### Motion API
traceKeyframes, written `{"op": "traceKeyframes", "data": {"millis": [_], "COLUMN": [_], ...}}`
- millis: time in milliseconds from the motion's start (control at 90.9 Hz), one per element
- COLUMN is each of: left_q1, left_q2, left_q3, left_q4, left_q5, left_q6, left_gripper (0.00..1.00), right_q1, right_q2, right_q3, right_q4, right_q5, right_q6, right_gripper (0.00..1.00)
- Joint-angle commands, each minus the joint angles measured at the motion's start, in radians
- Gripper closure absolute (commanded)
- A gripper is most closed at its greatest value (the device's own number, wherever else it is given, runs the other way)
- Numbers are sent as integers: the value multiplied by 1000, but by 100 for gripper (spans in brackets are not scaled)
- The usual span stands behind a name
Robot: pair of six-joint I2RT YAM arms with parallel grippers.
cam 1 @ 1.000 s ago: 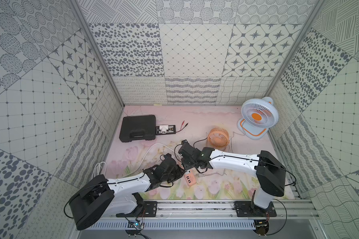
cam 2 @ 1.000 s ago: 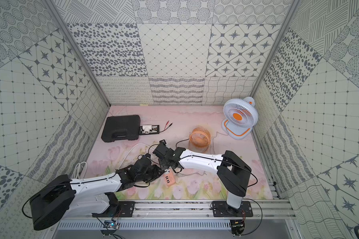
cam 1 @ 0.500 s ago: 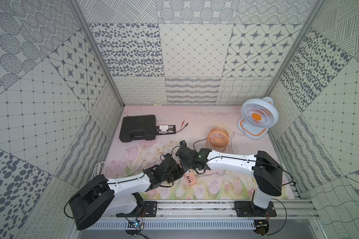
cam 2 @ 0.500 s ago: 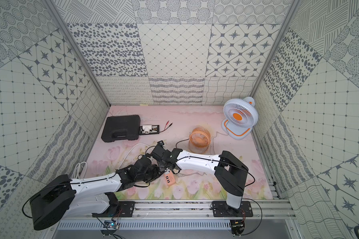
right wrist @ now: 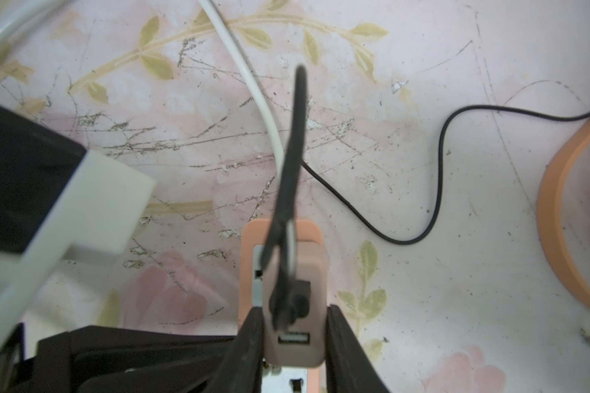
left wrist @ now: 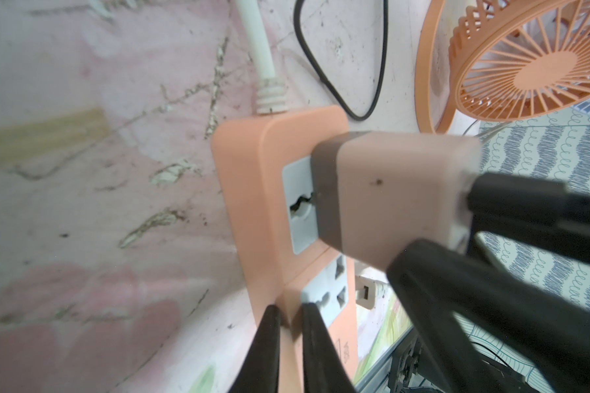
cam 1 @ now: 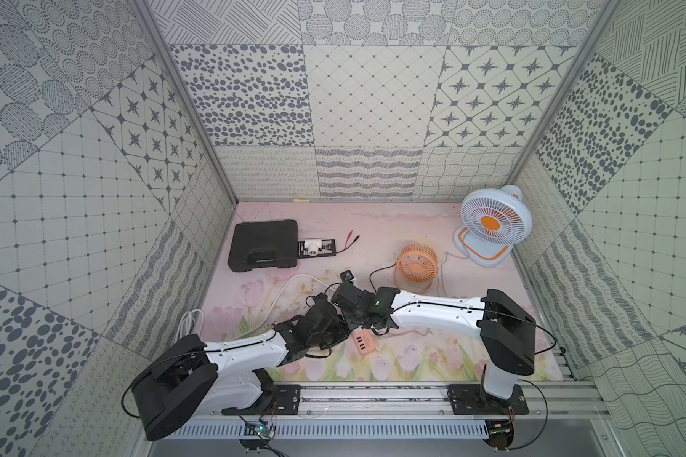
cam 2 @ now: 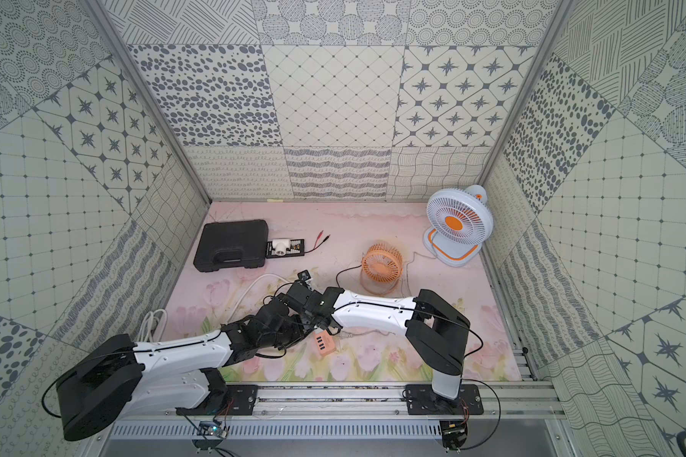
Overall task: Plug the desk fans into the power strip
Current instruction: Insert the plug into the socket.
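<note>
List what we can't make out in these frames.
- Prongs: left wrist view, the adapter hides them; depth in the strip unclear.
- Sockets: both top views, the arms cover them; only the strip's USB end shows.
- Far end of the cable: right wrist view, cut off by the frame edge.

The strip (left wrist: 249, 190) is peach-orange with white sockets (left wrist: 300, 204). The plug (left wrist: 399, 190) in the right claw (right wrist: 293, 343) is pale pink and grey. Past the claw, the fan (left wrist: 525, 68) is orange. Under it, the mat (right wrist: 423, 170) — pink with flowers.
</note>
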Motion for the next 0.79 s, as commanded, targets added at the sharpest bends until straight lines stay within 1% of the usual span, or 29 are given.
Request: {"op": "traceKeyframes", "data": {"millis": [0,99,297,561,693,781], "left_q1": [7,7,7,8,9,13], "left_q2": [12,14,9,6,16,29], "left_q3": [-13,-11,12,24,36,42], "left_q4": [-115,-117,-173,-199,-254,-269], "left_q5": [-55,-55,-86,-106,-138,-140], "left_q6": [22,26,41,37,28,24], "left_gripper": [83,83,83,82,83,84], "right_q1": [6,-5,-25,-21,-35,-35], "right_q2": [121,145,188,217,251,250], "right_q3": [-55,-79,-104,-42,-58,-78], "right_q4": [-54,-55,-60,-83,-81,-67], "right_q5": [-127,-220,-302,-313,-367,-377], "right_q6": [23,45,89,65,80,95], "right_gripper": [100,100,100,100,100,100]}}
